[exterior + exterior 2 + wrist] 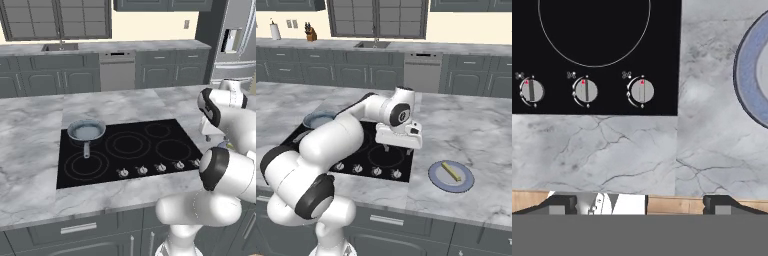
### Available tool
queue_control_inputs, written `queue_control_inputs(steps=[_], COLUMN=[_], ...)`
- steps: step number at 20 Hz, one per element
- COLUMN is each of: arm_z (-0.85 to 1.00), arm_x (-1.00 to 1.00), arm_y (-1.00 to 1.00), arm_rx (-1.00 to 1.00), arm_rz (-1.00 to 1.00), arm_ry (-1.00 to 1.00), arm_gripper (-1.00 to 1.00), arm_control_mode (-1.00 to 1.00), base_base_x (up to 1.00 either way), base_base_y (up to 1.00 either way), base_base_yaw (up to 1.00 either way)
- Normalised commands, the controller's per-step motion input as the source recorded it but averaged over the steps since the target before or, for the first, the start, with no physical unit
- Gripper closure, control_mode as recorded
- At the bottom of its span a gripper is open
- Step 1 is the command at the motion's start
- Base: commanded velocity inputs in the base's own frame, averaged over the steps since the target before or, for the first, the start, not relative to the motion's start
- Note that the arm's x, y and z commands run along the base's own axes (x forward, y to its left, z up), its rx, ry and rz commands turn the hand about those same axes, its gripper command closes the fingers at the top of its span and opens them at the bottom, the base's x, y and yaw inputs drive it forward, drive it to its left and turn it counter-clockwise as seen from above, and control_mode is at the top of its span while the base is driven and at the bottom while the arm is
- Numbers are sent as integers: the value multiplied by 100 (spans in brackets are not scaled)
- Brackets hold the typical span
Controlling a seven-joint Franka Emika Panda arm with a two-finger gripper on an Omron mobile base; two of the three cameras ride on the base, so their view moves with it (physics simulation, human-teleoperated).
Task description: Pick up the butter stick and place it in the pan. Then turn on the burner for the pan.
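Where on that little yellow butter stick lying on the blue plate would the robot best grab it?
Probably across the middle of the butter stick, coming straight down from above. It lies flat and slanted on the plate, so its narrow width is what fits between the fingers; they would need turning to straddle its long sides. The gripper stands open, above the cooktop's right edge.

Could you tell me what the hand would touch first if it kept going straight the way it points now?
Most likely the bare marble counter, between the cooktop's knobs and the blue plate. The open hand points down; its height above is unclear.
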Motion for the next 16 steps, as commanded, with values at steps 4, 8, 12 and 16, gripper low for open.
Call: queue_control_inputs(steps=[4,8,12,16], arm_z=[-2,-1,-3,-4], arm_x=[0,0,0,0], arm_y=[0,0,0,0], arm_rx=[0,0,0,0], arm_rz=[0,0,0,0], arm_ry=[0,0,0,0], arm_gripper=[-100,-100,-100,-100], arm_control_mode=[-100,-100,-100,-100], base_base_x=[0,0,0,0], base_base_y=[0,0,0,0], base_base_yaw=[0,0,0,0])
